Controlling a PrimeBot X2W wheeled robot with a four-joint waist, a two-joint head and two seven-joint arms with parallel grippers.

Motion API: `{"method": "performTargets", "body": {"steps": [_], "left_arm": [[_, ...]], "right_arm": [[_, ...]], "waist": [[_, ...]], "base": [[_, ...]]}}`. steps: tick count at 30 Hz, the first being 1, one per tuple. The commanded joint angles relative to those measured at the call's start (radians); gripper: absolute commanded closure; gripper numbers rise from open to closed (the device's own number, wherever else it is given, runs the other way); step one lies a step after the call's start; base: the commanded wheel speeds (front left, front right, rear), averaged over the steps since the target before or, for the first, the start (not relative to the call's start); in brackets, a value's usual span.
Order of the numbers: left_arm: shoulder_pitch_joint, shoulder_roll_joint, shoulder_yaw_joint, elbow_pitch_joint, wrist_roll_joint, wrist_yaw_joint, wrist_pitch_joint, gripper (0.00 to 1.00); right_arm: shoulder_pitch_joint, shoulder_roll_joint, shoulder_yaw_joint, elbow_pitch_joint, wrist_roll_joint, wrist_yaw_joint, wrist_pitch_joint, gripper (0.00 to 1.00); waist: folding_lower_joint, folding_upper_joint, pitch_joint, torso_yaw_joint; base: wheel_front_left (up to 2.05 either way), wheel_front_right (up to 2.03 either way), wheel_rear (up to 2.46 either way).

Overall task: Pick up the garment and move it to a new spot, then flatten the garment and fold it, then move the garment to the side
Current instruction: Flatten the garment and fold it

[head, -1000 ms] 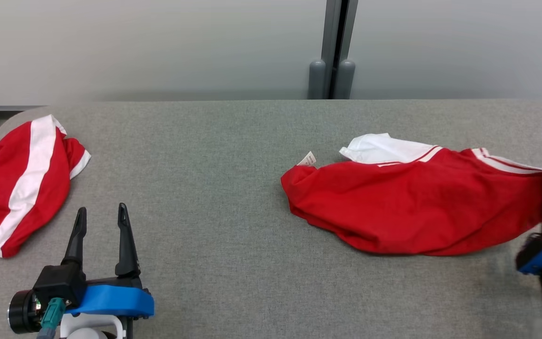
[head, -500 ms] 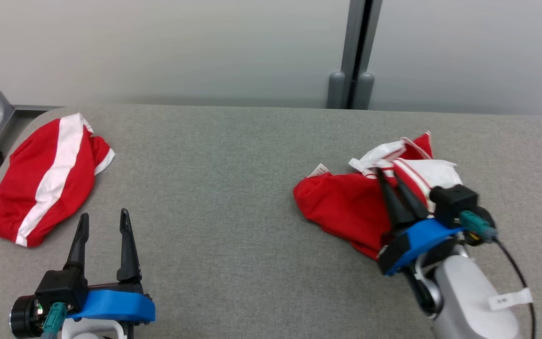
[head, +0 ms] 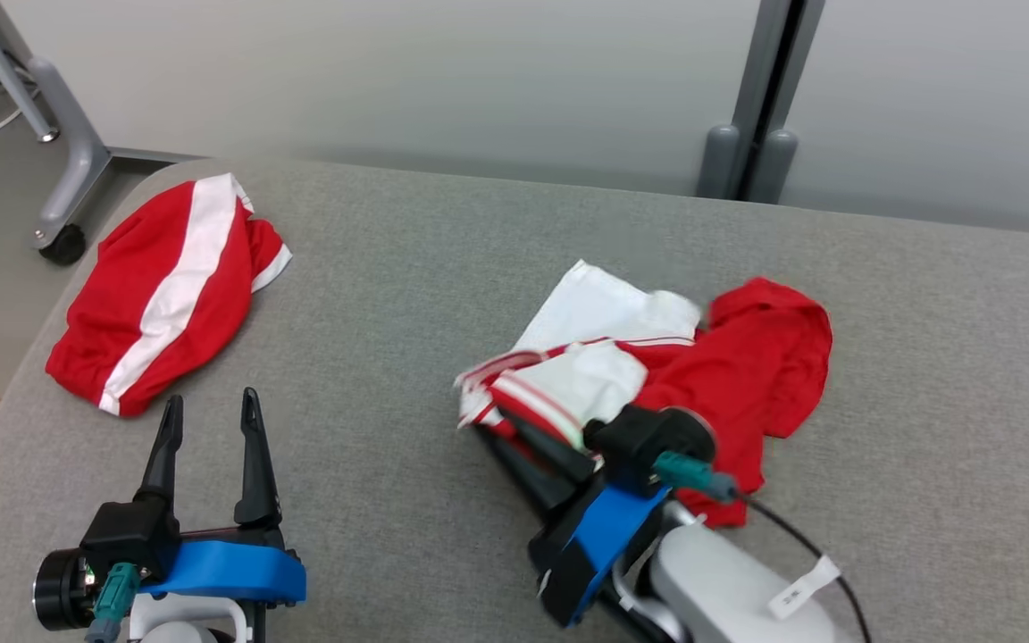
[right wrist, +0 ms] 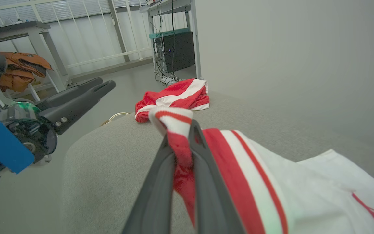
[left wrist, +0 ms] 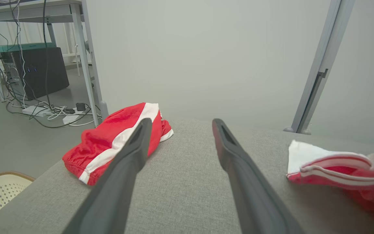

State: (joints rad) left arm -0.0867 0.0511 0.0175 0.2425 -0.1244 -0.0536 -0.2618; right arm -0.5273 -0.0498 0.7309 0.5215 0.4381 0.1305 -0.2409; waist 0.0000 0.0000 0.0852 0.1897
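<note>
Right arm: pale forearm enters over the near edge of the grey fabric-covered table (head: 407,268), slanting toward the table's left side. Right gripper (head: 489,421) moves well above the table's middle, its fingers pressed together and pinching the striped hem of the crumpled red-and-white garment (head: 747,366).

Left arm: left gripper (head: 211,399) over the table's near-left part, fingers spread wide, pointing at the far edge, holding nothing.

Garment: bunched on the table's middle. Long axis runs roughly left to right across the table, slightly slanted. The pinched striped end points toward the table's left; the red bulk trails toward its right, with a white panel on the far side.

Count: two garments. The second, red shorts with a white stripe (head: 166,295), lies at the table's far-left corner, well apart. Two grippers, one table.
</note>
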Motion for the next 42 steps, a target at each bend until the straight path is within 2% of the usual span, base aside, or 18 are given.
{"method": "performTargets", "body": {"steps": [1,8,9,10,14,19,23,30,36,42], "left_arm": [[-0.014,-0.001,-0.006,0.002,-0.006,0.002,-0.005,0.0],[-0.023,-0.001,-0.017,0.008,-0.017,0.01,-0.005,0.0],[-0.023,-0.001,-0.017,0.008,-0.018,0.01,-0.005,0.0],[-0.024,-0.001,-0.016,0.009,-0.02,0.011,-0.005,0.0],[-0.022,-0.001,-0.009,0.013,-0.022,0.015,-0.005,0.0],[-0.01,-0.001,0.0,0.01,-0.017,0.014,-0.005,0.0],[0.003,-0.001,0.016,0.003,-0.009,0.015,-0.005,0.0],[0.025,-0.001,0.037,-0.013,0.002,0.014,-0.004,0.0],[0.038,-0.001,0.051,-0.016,0.006,0.01,-0.004,0.0],[0.037,-0.001,0.059,-0.014,0.012,0.005,-0.004,0.0]], "right_arm": [[-0.019,-0.002,0.068,-0.009,0.03,0.001,-0.01,1.0],[-0.022,-0.001,0.278,-0.005,0.094,0.001,-0.017,1.0],[-0.019,-0.001,0.302,-0.004,0.1,0.001,-0.018,0.63],[-0.012,-0.002,0.322,-0.003,0.11,0.001,-0.018,0.0],[-0.011,-0.002,0.342,0.011,0.133,0.0,-0.021,0.0],[-0.033,-0.002,0.284,0.029,0.119,0.001,-0.025,0.0],[-0.03,-0.002,0.137,0.024,0.062,0.001,-0.025,0.0],[0.054,-0.008,-0.189,0.017,-0.121,0.001,-0.025,0.0],[0.183,-0.033,-0.416,-0.053,-0.226,0.001,-0.025,0.0],[0.328,-0.022,-0.605,-0.129,-0.282,0.001,-0.025,0.0]], "waist": [[0.0,0.0,0.009,0.015],[0.0,0.0,0.023,0.034],[0.0,0.0,0.024,0.034],[0.0,0.0,0.024,0.032],[0.0,0.0,0.02,0.016],[0.0,0.0,0.007,-0.016],[0.0,0.0,-0.007,-0.053],[0.0,0.0,-0.015,-0.106],[0.0,0.0,-0.019,-0.135],[0.0,0.0,-0.023,-0.15]], "base": [[0.0,0.0,0.0],[0.0,0.0,0.0],[0.0,0.0,0.0],[0.0,0.0,0.0],[0.0,0.0,0.0],[0.0,0.0,0.0],[0.0,0.0,0.0],[0.0,0.0,0.0],[0.0,0.0,0.0],[0.0,0.0,0.0]]}}
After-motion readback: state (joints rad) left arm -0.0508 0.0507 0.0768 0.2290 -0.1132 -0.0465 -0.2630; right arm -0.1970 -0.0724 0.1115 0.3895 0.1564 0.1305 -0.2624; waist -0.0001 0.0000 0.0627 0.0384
